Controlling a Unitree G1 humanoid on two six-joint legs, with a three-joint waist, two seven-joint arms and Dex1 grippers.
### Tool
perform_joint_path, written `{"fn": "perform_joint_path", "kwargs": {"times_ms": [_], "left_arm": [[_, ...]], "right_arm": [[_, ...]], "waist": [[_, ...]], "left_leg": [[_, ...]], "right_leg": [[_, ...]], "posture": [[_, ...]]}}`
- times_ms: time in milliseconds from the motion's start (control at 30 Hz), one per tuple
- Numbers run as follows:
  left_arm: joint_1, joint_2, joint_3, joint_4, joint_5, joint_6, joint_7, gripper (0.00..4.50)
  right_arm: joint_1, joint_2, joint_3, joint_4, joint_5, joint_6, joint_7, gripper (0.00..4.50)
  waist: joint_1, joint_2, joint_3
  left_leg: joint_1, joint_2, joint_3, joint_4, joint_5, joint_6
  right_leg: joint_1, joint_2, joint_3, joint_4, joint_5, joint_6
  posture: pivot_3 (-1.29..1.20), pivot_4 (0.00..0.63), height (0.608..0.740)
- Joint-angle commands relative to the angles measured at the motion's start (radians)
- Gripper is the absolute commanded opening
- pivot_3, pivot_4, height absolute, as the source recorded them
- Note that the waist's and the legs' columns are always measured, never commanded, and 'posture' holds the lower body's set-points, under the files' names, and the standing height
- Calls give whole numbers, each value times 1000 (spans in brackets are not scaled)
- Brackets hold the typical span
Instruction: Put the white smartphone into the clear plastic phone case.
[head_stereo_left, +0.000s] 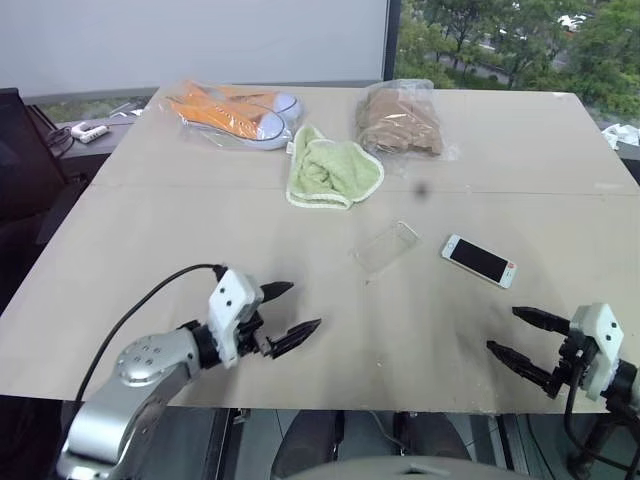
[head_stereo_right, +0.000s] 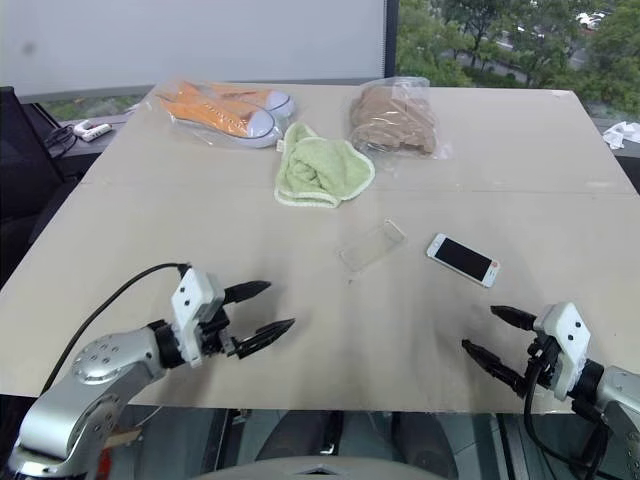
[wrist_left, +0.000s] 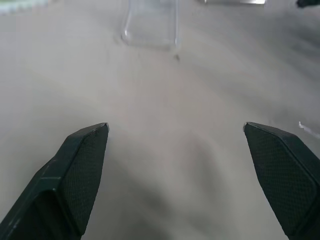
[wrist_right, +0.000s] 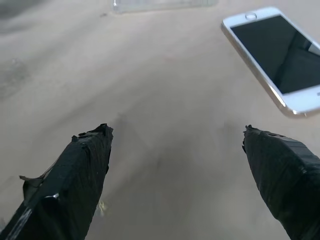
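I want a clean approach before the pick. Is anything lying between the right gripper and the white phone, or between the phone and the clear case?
Nothing visible. Bare table lies between the open right gripper and the white smartphone, and between it and the clear plastic phone case.

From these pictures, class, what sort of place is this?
Probably an office or lab test room: a large beige board table by a window onto trees, a white wall panel, and cables with a small white device alongside.

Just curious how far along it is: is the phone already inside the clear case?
No, the phone lies bare on the table, apart from the empty case.
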Motion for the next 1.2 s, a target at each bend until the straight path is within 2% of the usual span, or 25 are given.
{"fn": "perform_joint_path", "kwargs": {"times_ms": [33,133,300,433,667,833,967,1200], "left_arm": [[-131,-39,-45,28,-19,62,45,4407],[-286,-90,-121,96,26,93,87,4407],[-597,-232,-222,356,125,97,154,4407],[-736,-316,-290,514,175,104,141,4407],[-747,-317,-356,519,186,218,84,4407],[-728,-326,-388,551,265,212,132,4407],[-702,-378,-404,543,272,257,165,4407],[-723,-401,-426,531,351,147,188,4407]], "right_arm": [[3,14,-32,-75,48,11,-20,4500],[-6,20,-39,-108,74,33,-39,4500],[-41,11,-47,-179,107,94,-94,4500],[-47,-4,-82,-247,126,155,-153,4500],[31,11,-135,-323,164,173,-170,4500],[54,14,-135,-332,164,168,-172,4500],[50,12,-131,-327,162,166,-171,4500],[52,9,-136,-323,162,166,-165,4500]], "waist": [[1,0,0],[1,0,0],[1,-1,0],[-6,-1,0],[-5,-1,0],[-3,-1,0],[0,-1,0],[0,-1,0]], "left_leg": [[0,0,0,0,0,0],[0,0,-1,0,0,0],[0,-2,-3,3,0,0],[0,-2,-2,2,3,-5],[-9,-2,-3,3,3,-5],[-8,-2,-4,4,3,-5],[-8,-2,-4,5,3,-5],[-8,-2,-4,5,3,-5]], "right_leg": [[0,0,0,0,0,0],[0,0,-1,0,0,0],[2,1,-3,1,1,1],[1,3,-1,0,1,1],[-6,3,-1,0,1,1],[-5,3,-1,2,1,2],[-5,3,-1,2,1,2],[-5,3,-2,2,1,2]], "posture": [[0,150,740],[0,150,740],[0,150,740],[0,150,740],[0,150,740],[0,150,740],[0,150,740],[0,150,740]]}}
